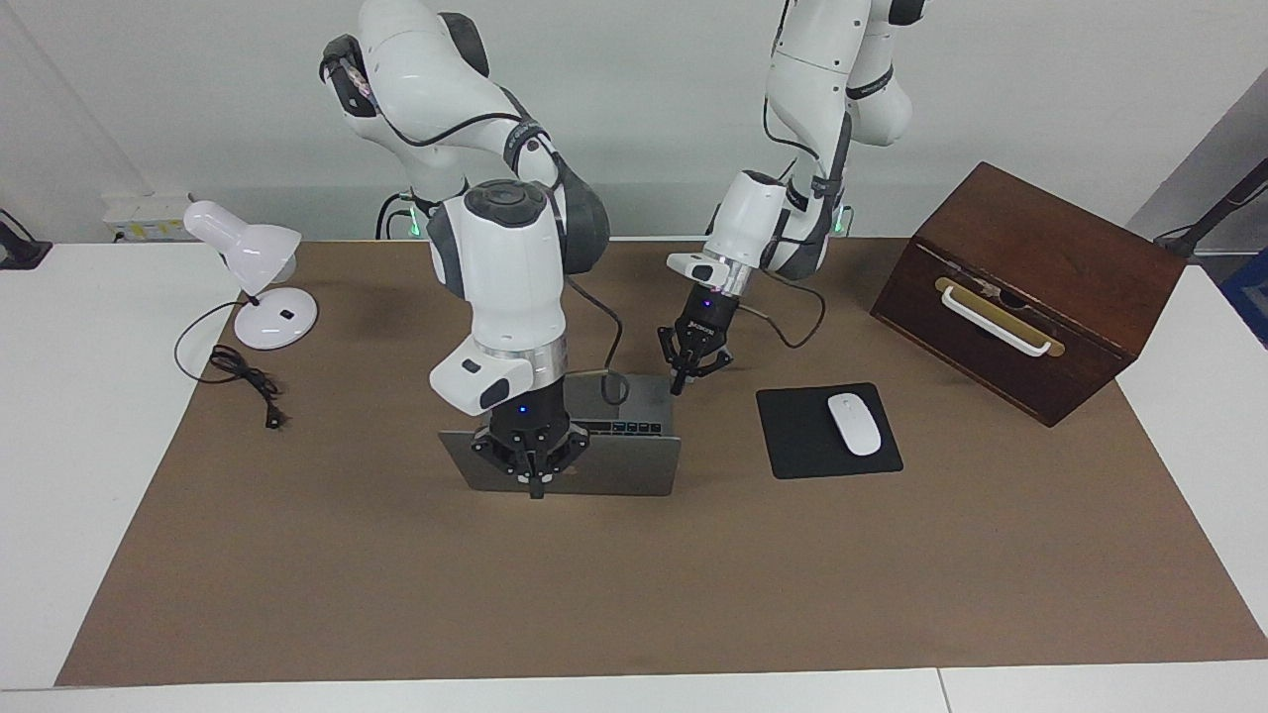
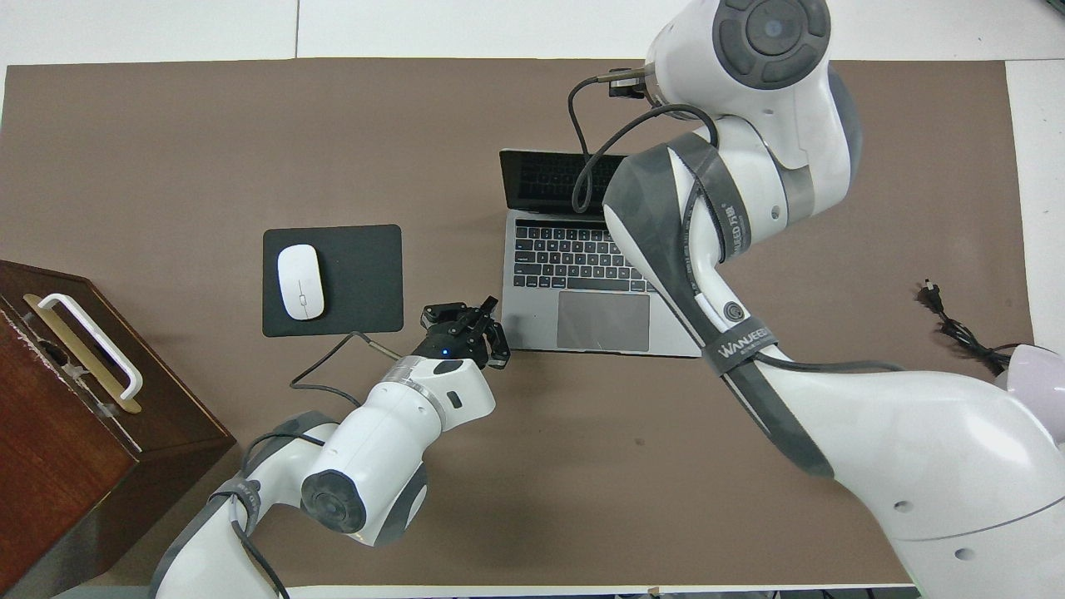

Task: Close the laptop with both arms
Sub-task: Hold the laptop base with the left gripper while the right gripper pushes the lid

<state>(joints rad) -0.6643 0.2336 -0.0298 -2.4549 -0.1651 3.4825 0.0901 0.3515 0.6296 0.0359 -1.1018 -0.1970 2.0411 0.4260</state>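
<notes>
- The thin silver-grey metal laptop (image 1: 594, 465) sits mid-mat, nearer the right arm's end than the black mouse pad (image 1: 792, 436) beside it; its lid stands open, so nothing is closed yet.
- The right arm's small black gripper (image 1: 536, 485), fingertips pinched together and holding nothing, hangs behind the lid, with a clear gap to it.
- The left arm's black gripper (image 1: 680, 384), likewise pinched shut and empty, hovers by the keyboard deck's corner.
- Left to do, I'd judge: the whole fold-down.

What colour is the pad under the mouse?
Black; the mouse pad shows best in the overhead view, with the white mouse on it.
</notes>
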